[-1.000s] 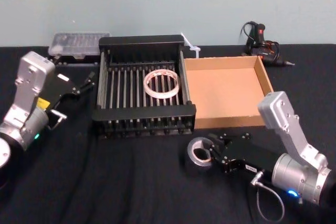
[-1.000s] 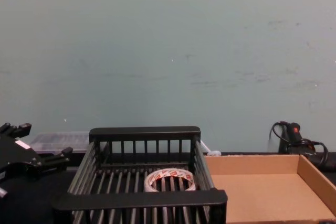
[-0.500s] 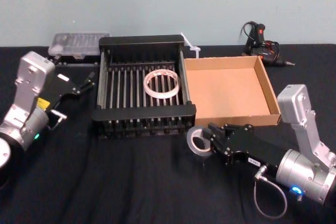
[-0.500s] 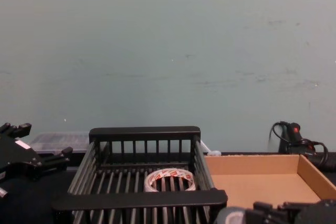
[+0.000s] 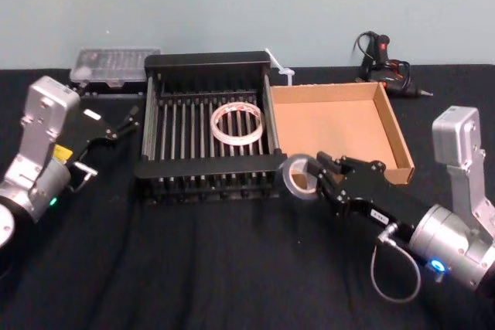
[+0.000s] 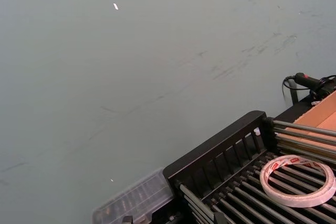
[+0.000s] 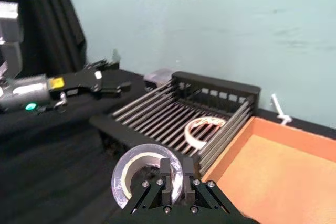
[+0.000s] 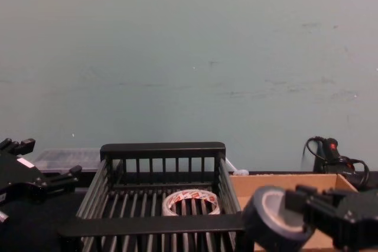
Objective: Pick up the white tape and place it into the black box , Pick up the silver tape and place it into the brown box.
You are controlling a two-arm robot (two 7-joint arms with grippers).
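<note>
Silver tape (image 5: 298, 176) was clamped in right pincer (image 5: 319, 180), off the table, brown box (image 5: 396, 138) just right and beyond it.

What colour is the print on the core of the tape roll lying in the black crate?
Red, on the white tape's inner ring; the chest view shows it best.

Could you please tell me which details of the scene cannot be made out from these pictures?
- Grey-silver tape roll: its far rim, behind the right end effector, head view.
- Black slatted crate: front cut off by the bottom edge, chest view.
- Whitish tape roll: red core print too small to read.
</note>
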